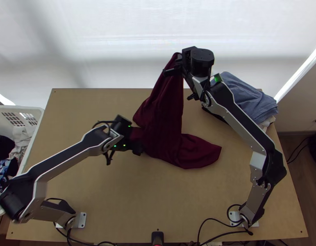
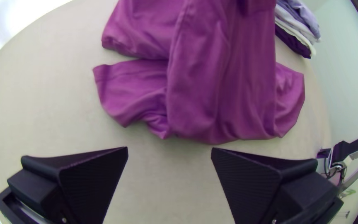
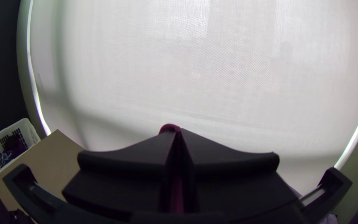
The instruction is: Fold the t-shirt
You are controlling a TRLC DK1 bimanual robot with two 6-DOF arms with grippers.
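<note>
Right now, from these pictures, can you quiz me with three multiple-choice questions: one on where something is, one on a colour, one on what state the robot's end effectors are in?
1. Where on the table is the stack of folded cloth?
A) Near left corner
B) Far right corner
C) Middle of the near edge

2. What colour is the t-shirt in the top view?
A) Dark red
B) Yellow
C) Green

3. How are the left end effector and the right end effector?
A) Both open
B) Left shut on the shirt, right open
C) Left open, right shut on the shirt

1: B, the top view has it there, beyond the right arm.
2: A, its hanging and lying parts are both dark red.
3: C, the left one's fingers stand apart short of the cloth; the right one's meet, with the shirt hanging from them.
</note>
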